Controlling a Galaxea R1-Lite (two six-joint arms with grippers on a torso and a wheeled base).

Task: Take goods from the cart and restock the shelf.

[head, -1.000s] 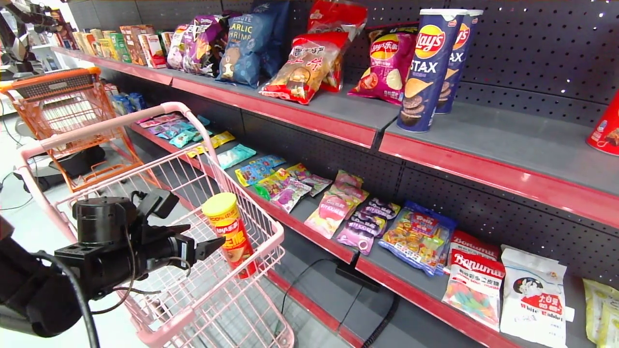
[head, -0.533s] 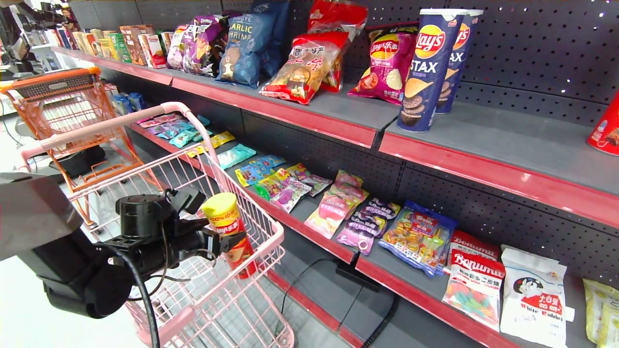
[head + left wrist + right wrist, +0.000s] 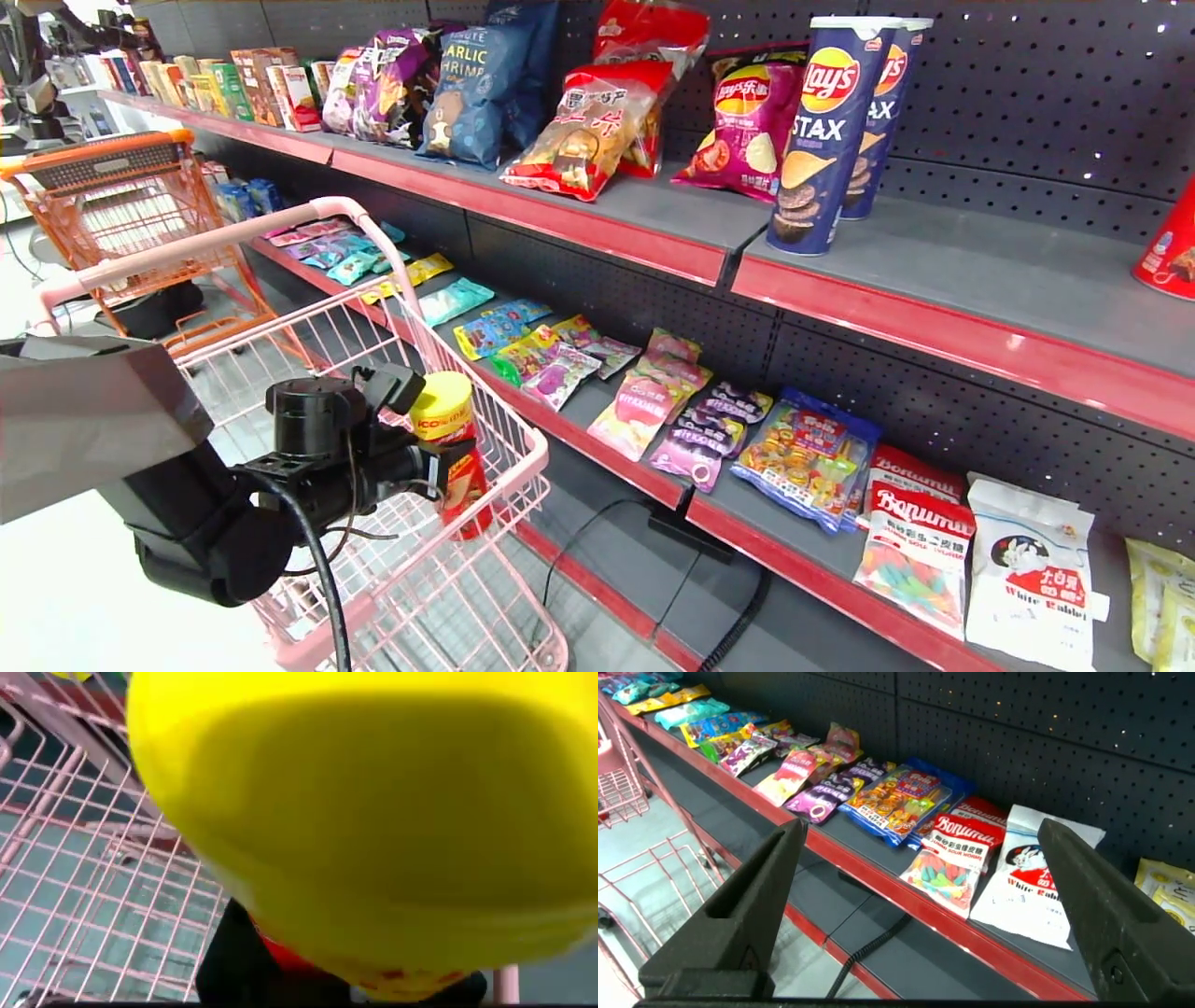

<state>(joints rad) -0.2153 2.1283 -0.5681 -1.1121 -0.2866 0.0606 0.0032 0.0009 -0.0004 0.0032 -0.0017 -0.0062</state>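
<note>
A tall can (image 3: 442,409) with a yellow lid and a red body stands upright in the front right corner of the pink cart (image 3: 528,455). My left gripper (image 3: 450,459) is inside the cart at the can's upper half, closing, with a finger on each side of it. In the left wrist view the yellow lid (image 3: 374,812) is right up against the camera, above the cart's wire floor (image 3: 84,896). My right gripper (image 3: 915,952) hangs open and holds nothing, facing the lower shelf (image 3: 878,882) of sweet bags.
The upper shelf (image 3: 980,271) has bare grey room to the right of two blue crisp tubes (image 3: 831,131); a red tub (image 3: 1169,247) stands at its far right. Crisp bags (image 3: 583,126) fill its left part. An orange cart (image 3: 112,205) stands behind the pink one.
My left arm has moved forward and to the right across the cart until its fingers straddle the can. The can's top has shifted slightly to the right.
</note>
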